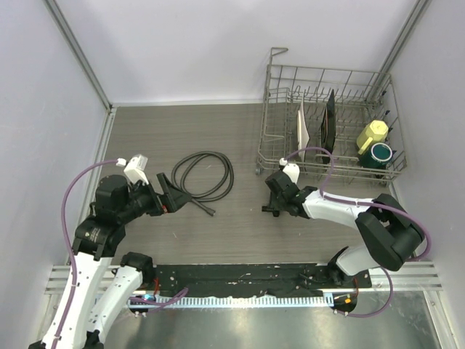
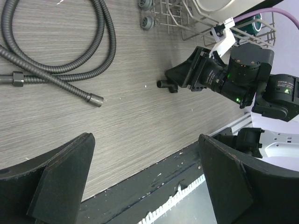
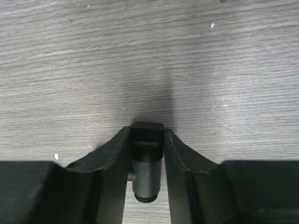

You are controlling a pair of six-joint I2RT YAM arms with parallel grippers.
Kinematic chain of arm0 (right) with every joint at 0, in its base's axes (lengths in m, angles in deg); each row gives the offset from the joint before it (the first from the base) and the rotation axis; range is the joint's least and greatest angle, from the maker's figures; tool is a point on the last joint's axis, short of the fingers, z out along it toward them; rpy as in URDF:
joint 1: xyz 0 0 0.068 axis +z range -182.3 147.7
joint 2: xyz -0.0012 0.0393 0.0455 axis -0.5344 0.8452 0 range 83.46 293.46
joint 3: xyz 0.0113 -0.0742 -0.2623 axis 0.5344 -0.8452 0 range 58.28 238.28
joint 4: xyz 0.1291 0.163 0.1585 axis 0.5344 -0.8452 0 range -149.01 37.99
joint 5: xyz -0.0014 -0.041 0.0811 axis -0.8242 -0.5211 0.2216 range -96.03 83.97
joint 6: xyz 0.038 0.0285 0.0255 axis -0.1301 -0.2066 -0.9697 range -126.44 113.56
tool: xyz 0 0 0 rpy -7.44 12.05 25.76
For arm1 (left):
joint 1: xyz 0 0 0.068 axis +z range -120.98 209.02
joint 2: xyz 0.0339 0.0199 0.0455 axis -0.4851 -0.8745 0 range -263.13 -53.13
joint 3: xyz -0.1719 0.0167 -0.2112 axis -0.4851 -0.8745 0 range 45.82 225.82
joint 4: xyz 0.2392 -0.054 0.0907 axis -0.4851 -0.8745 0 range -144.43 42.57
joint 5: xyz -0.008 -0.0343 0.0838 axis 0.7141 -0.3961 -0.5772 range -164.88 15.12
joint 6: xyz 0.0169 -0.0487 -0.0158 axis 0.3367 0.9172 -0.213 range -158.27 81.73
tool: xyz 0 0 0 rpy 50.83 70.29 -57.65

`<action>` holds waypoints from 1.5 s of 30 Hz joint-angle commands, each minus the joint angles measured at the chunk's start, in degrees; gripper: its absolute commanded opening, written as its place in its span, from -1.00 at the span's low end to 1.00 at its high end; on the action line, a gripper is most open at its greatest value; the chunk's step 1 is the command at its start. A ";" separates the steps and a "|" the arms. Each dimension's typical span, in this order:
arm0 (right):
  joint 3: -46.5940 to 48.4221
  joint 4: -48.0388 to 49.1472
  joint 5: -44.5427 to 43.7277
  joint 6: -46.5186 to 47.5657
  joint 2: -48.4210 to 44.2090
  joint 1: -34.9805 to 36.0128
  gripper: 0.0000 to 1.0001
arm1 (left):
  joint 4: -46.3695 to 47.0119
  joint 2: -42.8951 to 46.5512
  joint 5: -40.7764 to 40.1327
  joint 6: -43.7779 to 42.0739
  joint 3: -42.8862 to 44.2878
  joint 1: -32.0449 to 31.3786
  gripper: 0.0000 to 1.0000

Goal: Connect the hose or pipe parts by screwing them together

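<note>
Grey wood-grain tabletop (image 1: 145, 131), seen from above. The right gripper (image 3: 146, 133) is clamped on the small black T-shaped nozzle fitting (image 3: 147, 161), held low at the tabletop just in front of a wire dish rack (image 1: 270, 109). The left gripper (image 2: 145, 140) hovers with its fingers wide apart, holding nothing, near one end of the coiled black hose (image 1: 231, 177). The hose lies loose on the tabletop, well apart from the fitting.

The coiled hose (image 1: 205, 177) lies on the table (image 1: 145, 138) between left pincer (image 1: 173, 193) and right pincer (image 1: 269, 198).
</note>
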 commanded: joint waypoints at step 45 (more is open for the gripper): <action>3.99 4.46 19.10 -10.17 -28.64 6.64 -0.98 | 35.02 -32.07 -3.12 15.62 1.26 -31.16 0.15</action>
